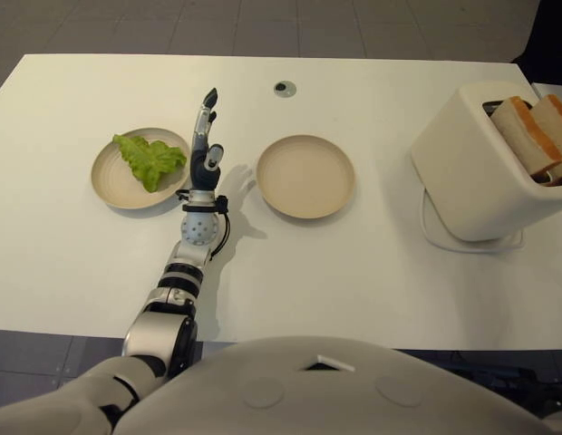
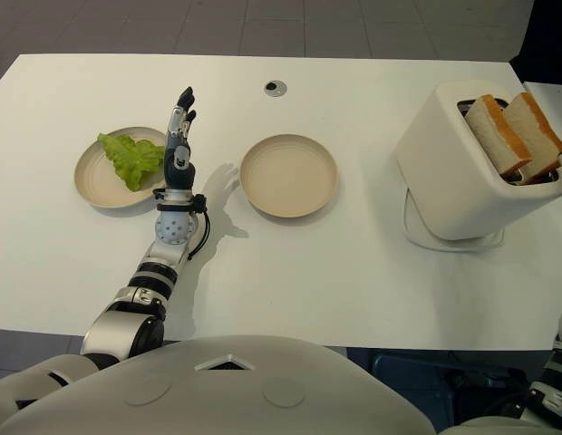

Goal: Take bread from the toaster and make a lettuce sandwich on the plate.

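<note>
Bread (image 1: 526, 134) stands as two slices in the slots of the toaster (image 1: 462, 172), at the right end of the desk (image 1: 353, 272), well apart from everything else. The plate (image 1: 305, 177) meant for the sandwich sits bare in the middle. The lettuce (image 1: 151, 160) lies on a second plate (image 1: 113, 192) to the left.

Judging from this layout, nothing is assembled yet, and the risks lie in the pick-ups to come. The slices stand close side by side with only their upper parts out of the slots. A grasp on one could drag or tip the other, or squash the soft crumb if the fingers close hard. The toaster sits over a loop of cable (image 1: 435, 237), so a pull that is not straight along the slot might shift or rock it. The lettuce is crinkled and probably limp, likely to fold or slip when lifted, and its plate could skid if pushed from the side. Laying the leaf before the first slice would also spoil the order.

The left robot hand (image 1: 206, 149) is over the desk between the two plates, just beside the right rim of the second plate. Its fingers are stretched out almost straight, pointing away from the robot, and it holds nothing. It is well above that rim and does not touch it.
</note>
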